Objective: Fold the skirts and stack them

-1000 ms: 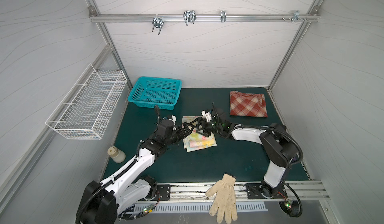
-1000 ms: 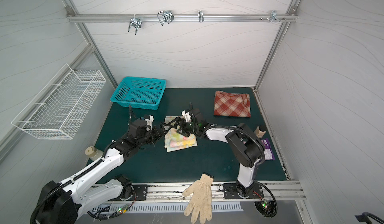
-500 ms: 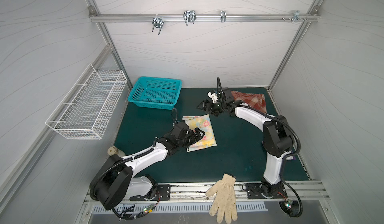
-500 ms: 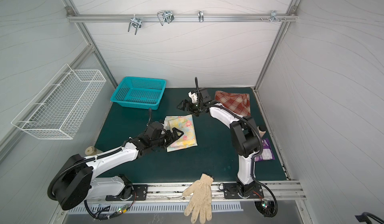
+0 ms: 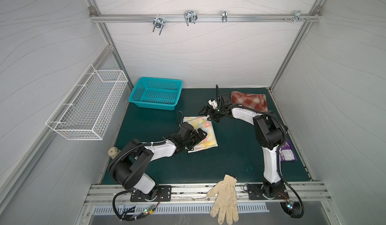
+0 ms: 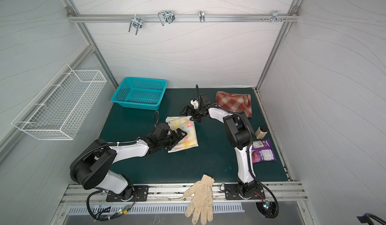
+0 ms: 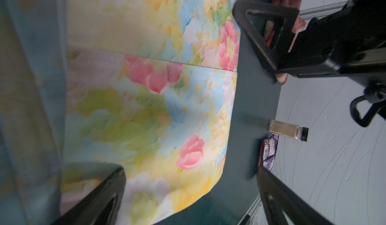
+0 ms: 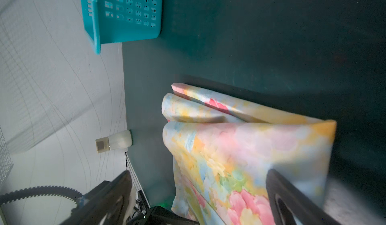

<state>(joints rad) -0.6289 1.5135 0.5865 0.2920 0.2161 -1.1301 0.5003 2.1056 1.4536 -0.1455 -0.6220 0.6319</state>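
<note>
Basket (image 5: 155,107), glove (image 5: 226,194), purple packet (image 5: 289,154) surround floral skirt (image 5: 210,140), none touching.

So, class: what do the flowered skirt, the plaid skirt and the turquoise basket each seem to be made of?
Flowered skirt: thin, smooth cloth, perhaps light cotton or synthetic; it lies flat with sharp folds. Plaid skirt: thicker, soft-looking fabric, maybe flannel or wool; its folded edge looks plump. Turquoise basket: moulded plastic, slightly glossy, with a regular grid of holes.
</note>
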